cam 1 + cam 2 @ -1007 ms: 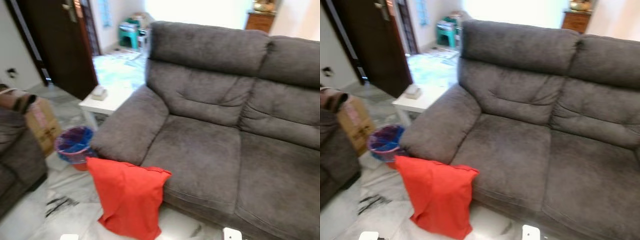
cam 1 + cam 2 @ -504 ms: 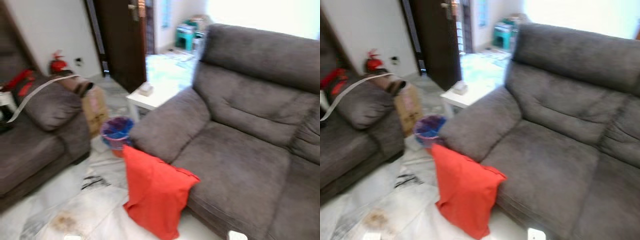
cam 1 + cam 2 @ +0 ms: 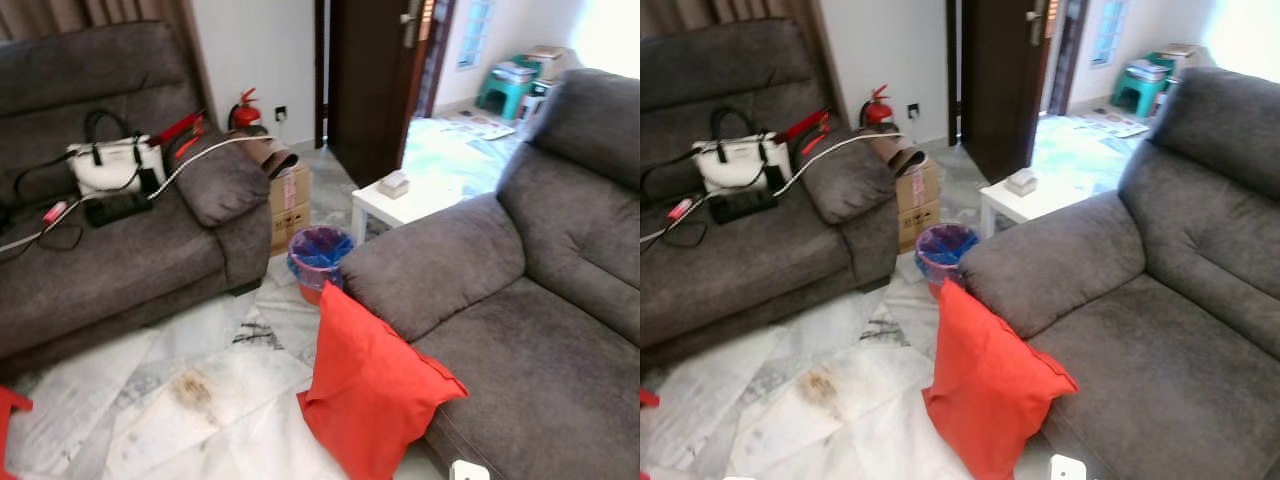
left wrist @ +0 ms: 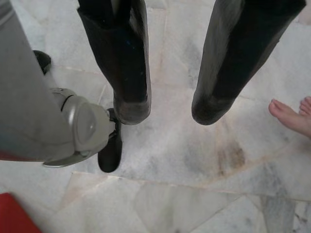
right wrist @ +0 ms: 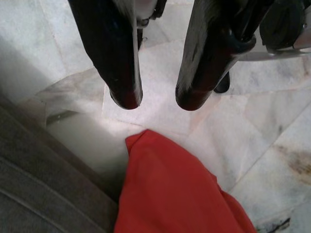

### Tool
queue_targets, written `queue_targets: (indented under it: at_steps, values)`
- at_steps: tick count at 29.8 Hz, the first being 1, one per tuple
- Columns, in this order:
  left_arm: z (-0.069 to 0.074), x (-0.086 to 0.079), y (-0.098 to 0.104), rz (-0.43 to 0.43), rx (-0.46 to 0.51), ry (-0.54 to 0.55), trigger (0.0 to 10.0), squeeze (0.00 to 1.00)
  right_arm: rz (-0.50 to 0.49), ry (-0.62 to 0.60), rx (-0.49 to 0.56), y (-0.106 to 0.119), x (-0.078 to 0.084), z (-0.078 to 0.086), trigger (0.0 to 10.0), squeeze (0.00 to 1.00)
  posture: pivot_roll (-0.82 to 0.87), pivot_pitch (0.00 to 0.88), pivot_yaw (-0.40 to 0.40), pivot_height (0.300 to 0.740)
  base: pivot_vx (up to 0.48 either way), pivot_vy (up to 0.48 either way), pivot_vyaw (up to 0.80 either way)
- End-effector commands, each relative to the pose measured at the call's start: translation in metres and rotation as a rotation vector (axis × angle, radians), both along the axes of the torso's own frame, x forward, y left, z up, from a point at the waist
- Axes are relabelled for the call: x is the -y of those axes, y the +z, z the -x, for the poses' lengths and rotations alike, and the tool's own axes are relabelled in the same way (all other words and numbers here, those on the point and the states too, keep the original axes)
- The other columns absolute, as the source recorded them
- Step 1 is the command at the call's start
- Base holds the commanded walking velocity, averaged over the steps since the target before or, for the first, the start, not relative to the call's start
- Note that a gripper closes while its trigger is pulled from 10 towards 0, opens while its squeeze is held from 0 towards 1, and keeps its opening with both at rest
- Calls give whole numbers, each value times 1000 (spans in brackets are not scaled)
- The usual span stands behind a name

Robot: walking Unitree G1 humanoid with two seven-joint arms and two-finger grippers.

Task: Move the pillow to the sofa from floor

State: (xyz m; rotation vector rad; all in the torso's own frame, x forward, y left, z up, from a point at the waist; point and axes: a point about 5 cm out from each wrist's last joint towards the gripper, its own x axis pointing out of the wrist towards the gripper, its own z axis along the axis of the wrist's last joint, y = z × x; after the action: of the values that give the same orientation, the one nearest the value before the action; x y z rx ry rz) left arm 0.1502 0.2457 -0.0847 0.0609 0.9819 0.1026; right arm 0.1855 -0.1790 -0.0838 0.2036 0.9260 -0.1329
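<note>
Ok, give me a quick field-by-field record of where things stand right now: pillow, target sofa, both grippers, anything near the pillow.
pillow: red pillow standing on the marble floor, leaning against the front of the grey sofa
task state: pillow not yet on the sofa seat
left gripper: open, hanging over bare floor, holding nothing
right gripper: open, above the floor just beside the pillow's corner, not touching it
nearby: blue-lined bin and white side table by the sofa arm
person: bare toes on the floor near the left gripper

Head eyes high, angled down over sofa (image 3: 520, 300) and floor (image 3: 200, 390), wrist cameras pointing straight down, close, all sharing the pillow (image 5: 175, 194)
</note>
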Motion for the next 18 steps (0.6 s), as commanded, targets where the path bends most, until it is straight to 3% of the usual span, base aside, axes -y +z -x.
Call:
queue_targets:
  at_steps: [1, 3, 5, 7, 9, 11, 12, 15, 18]
  values:
    - [-2, -2, 1, -5, 5, 6, 10000, 0, 7, -10, 13, 1, 3, -1, 10000, 0, 208, 64, -20, 740, 0, 0, 0]
    - [-2, -2, 1, -5, 8, 7, 10000, 0, 42, -51, 90, 10, 13, -13, 10000, 0, 206, 65, -19, 740, 0, 0, 0]
    - [-3, -1, 2, -4, 17, 6, 10000, 0, 144, -148, 238, 33, 48, -36, 10000, 0, 202, 66, -17, 740, 0, 0, 0]
    - [-4, -1, 2, -3, 19, 8, 10000, 0, 156, -151, 258, 36, 53, -39, 10000, 0, 193, 67, -17, 740, 0, 0, 0]
    - [-5, -1, 2, 3, 28, 11, 10000, 0, 238, -115, 301, 47, 74, -43, 10000, 0, 191, 68, -22, 740, 0, 0, 0]
    - [-5, 0, 3, 6, 32, 11, 10000, 0, 275, -95, 313, 51, 82, -44, 10000, 0, 191, 68, -22, 740, 0, 0, 0]
    - [-6, 1, 3, 14, 41, 19, 10000, 0, 325, -125, 342, 61, 107, -41, 10000, 0, 193, 70, -22, 740, 0, 0, 0]
    - [-6, 1, 3, 17, 44, 22, 10000, 0, 345, -147, 359, 66, 119, -38, 10000, 0, 191, 70, -23, 740, 0, 0, 0]
    - [-5, 0, 3, 21, 46, 24, 10000, 0, 391, -125, 445, 78, 138, -32, 10000, 0, 189, 72, -32, 740, 0, 0, 0]
